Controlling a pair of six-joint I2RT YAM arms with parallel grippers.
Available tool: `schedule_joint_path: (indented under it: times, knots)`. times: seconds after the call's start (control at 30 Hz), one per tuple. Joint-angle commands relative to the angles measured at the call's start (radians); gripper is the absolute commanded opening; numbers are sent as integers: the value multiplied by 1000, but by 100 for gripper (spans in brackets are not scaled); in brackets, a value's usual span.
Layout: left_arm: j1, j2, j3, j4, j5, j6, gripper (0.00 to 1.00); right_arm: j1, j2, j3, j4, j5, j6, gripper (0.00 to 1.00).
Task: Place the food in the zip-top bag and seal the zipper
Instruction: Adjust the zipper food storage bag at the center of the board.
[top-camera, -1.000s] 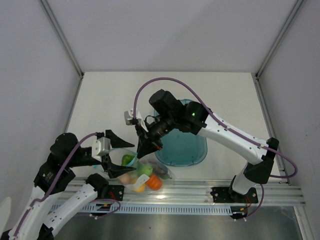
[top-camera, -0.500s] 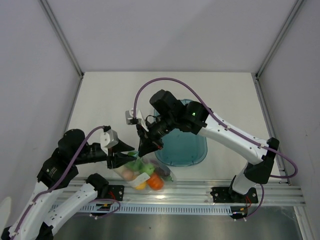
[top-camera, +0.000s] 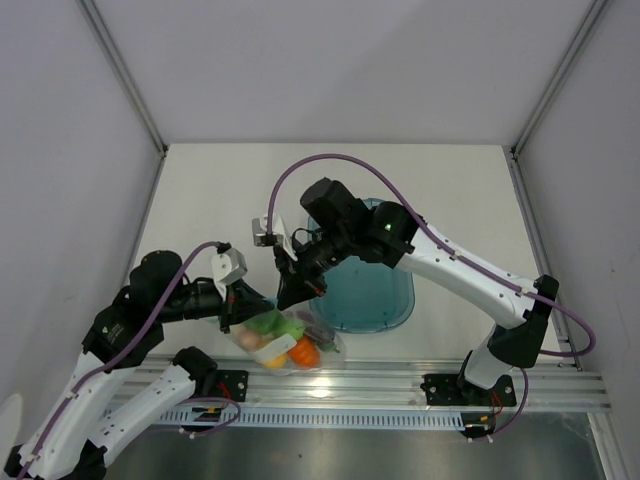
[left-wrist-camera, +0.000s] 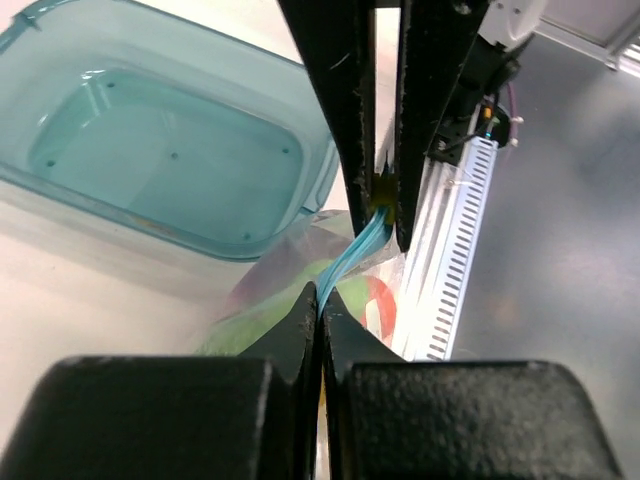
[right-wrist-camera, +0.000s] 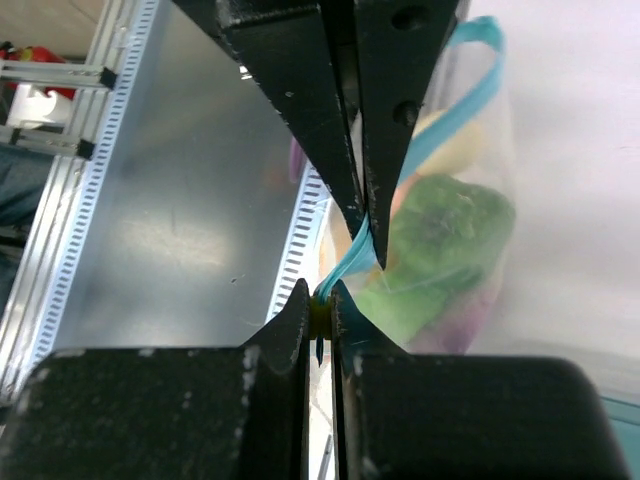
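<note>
The clear zip-top bag (top-camera: 283, 340) hangs near the front rail. Inside it is the food: a green piece (top-camera: 265, 322), an orange one (top-camera: 305, 352) and a yellow one (top-camera: 275, 360). My left gripper (top-camera: 262, 304) is shut on the light blue zipper (left-wrist-camera: 352, 250) at the bag's mouth. My right gripper (top-camera: 291, 298) is shut on the same zipper (right-wrist-camera: 344, 270), a short way along it. In the left wrist view my left gripper (left-wrist-camera: 320, 293) pinches the strip just below the right arm's fingers (left-wrist-camera: 340, 100). In the right wrist view my right gripper (right-wrist-camera: 320, 297) pinches it, with green food (right-wrist-camera: 440, 240) behind.
A teal translucent tray (top-camera: 392, 300) stands right of the bag, under the right arm, and shows in the left wrist view as the tray (left-wrist-camera: 150, 150). The aluminium rail (top-camera: 400, 385) runs along the table's front edge, just below the bag. White walls enclose the table.
My left gripper has shut on the zipper. The bag has shifted slightly left and up. The right gripper has kept its hold.
</note>
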Motion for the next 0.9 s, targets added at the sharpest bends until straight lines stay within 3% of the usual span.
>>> schedule_joint_path:
  times: [0.0,0.03,0.1,0.13,0.27,0.6,0.77,0.87]
  knots:
    - [4,-17,36,-1,-110,-37,1,-9,-39,3,55,38,21,0]
    - [4,-21,39,-10,-128,-40,1,-10,-41,-1,58,46,29,4]
    - [6,-34,45,-21,-182,-42,0,-22,-43,-15,82,78,59,22]
    - [4,-37,53,-36,-234,-69,0,-25,-47,-26,99,98,78,40]
    - [6,-48,85,-79,-351,-112,1,-48,-85,-115,240,182,154,60]
    - [6,6,87,-93,-351,-128,0,-153,-138,-340,550,141,315,61]
    - [6,17,58,-66,-346,-132,1,-237,-118,-411,740,-90,386,55]
    - [6,20,55,-54,-342,-137,1,-234,-99,-406,762,-193,383,51]
